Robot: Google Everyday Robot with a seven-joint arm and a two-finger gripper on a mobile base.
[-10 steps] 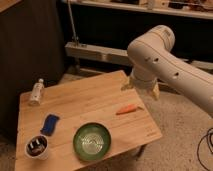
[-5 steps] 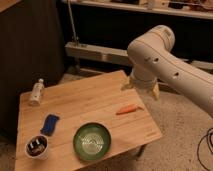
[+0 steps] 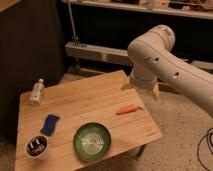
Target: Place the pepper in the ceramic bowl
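Fingers [image 3: 155, 93] spread wide, gripping nothing, above worktop's [image 3: 90, 102] right edge | pepper [image 3: 127, 109] lying flat nearby | ceramic bowl [image 3: 75, 142] at front edge, apart from pepper

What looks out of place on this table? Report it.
Nothing stands out: the pepper lies loose on the table, apart from the upright ceramic bowl, nothing spilled; the hand hangs above the table's far corner.

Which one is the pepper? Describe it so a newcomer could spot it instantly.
Start at the wooden table and go to its right edge in the view, where the gripper hangs above that side. The pepper lies there, up-right of the green ceramic bowl. It is the only slim, orange, tapered thing.
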